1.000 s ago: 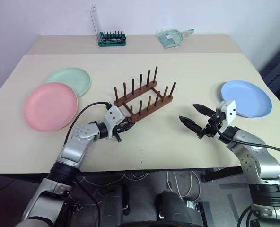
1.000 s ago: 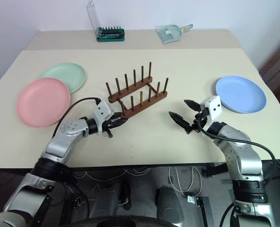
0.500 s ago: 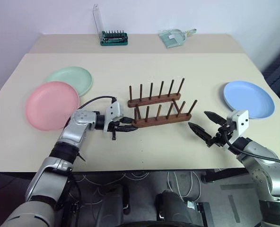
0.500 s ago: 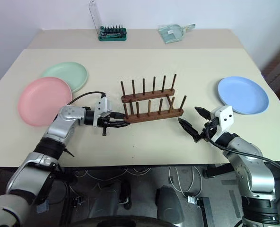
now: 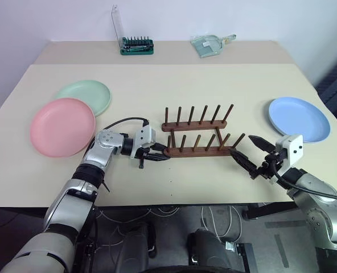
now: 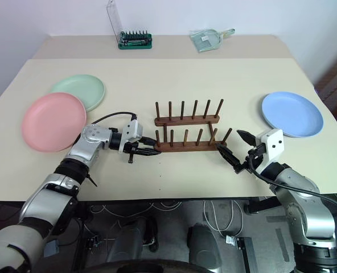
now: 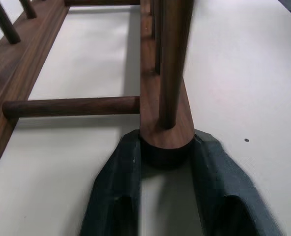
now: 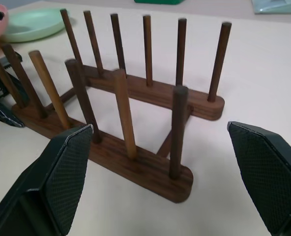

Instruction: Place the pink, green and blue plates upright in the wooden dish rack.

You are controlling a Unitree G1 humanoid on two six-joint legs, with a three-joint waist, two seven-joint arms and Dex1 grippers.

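You were squaring up the wooden dish rack [image 5: 198, 135] mid-table: left gripper [image 5: 155, 153] straddled its near rail end, barely clamped; right gripper [image 5: 246, 154] gaped beside the other end. All plates lay flat; next, close the right gripper on its end of the rack

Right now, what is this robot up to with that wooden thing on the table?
The robot's left pincer has its two black fingers on either side of the rounded end of the near rail of the wooden dish rack, seemingly positioning it. The right pincer hangs wide open at the rack's other end, holding nothing. No plate is in the rack yet: the pink plate and green plate lie flat on the robot's left, and the blue plate lies flat on its right.
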